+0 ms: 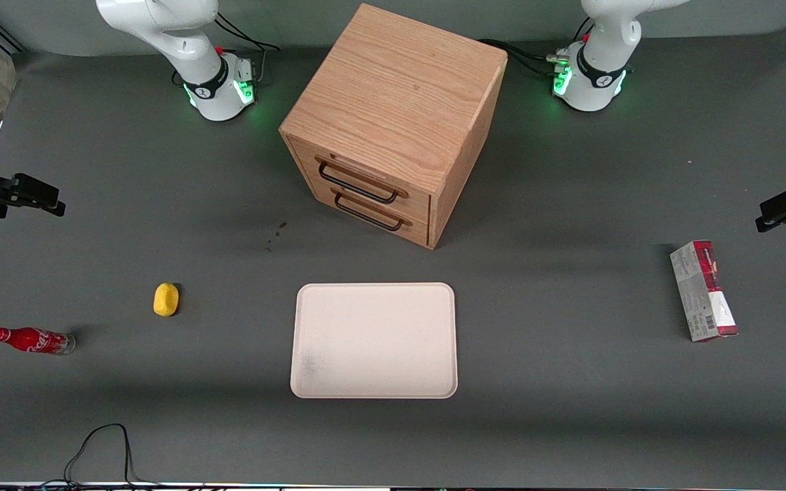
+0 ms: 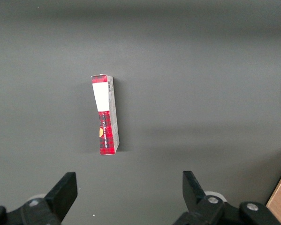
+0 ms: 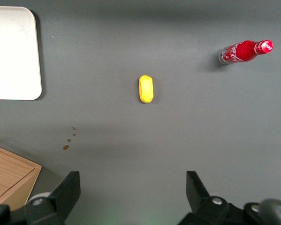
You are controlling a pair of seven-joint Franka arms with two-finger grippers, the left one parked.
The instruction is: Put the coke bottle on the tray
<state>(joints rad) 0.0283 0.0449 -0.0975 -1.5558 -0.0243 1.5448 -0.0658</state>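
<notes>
Coke bottle (image 1: 31, 340) stands upright on table (image 1: 570, 423), toward working arm's end — well apart from tray (image 1: 374, 340). Yellow lump (image 1: 166, 299) sits between them. Claw (image 3: 133, 194) hangs above table, fingers spread wide, holding nothing — bottle untouched.

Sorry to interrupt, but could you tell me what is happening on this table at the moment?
Nothing is being handled yet. The right arm's gripper hangs open and empty above the table at the working arm's end. The coke bottle stands upright on the table, nearer the front camera than the gripper, with a small yellow object between it and the tray. The tray sits bare in front of the wooden drawer cabinet. A red-and-grey carton lies toward the parked arm's end.
</notes>
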